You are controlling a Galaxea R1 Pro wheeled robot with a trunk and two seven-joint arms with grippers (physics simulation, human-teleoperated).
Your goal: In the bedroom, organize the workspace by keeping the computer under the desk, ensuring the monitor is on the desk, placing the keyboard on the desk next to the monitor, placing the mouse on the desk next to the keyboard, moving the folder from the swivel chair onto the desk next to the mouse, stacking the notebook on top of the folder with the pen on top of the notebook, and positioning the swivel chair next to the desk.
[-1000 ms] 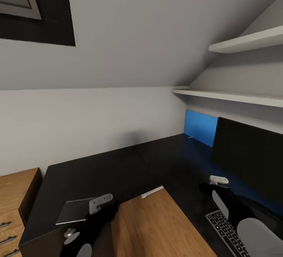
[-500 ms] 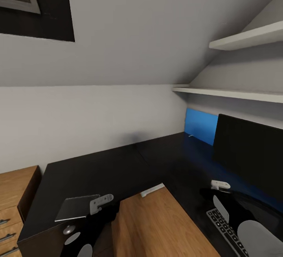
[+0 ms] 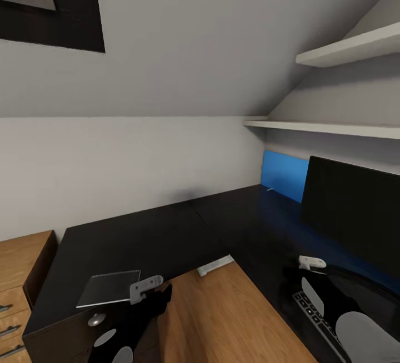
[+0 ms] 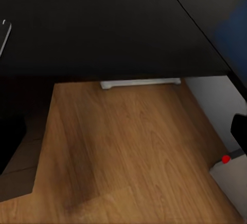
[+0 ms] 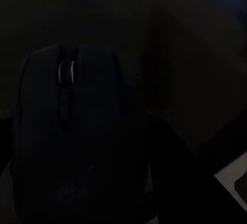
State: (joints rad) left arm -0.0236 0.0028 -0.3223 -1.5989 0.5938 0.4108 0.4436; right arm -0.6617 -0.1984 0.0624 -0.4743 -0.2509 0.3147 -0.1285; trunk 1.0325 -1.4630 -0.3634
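**Mouse under the right claw, keyboard alongside**

Mouse [image 5: 72,147], a black scroll-wheel model, lies directly in front of the right gripper [image 3: 303,271] in the right wrist view, its long axis running roughly along the fingers' line. Whether the claw is spread or pinched on it I cannot tell; the picture is too dark. The dark flat-screen monitor [image 3: 355,213] stands on the black L-shaped desk [image 3: 139,235], and the grey-keyed keyboard [image 3: 314,318] lies just beside the right arm. The left gripper [image 3: 147,291] hangs over the desk's edge near a thin grey sheet [image 3: 108,288]; its opening is also unclear. The right arm is plainly the nearer 1 for placing the mouse beside the keyboard.
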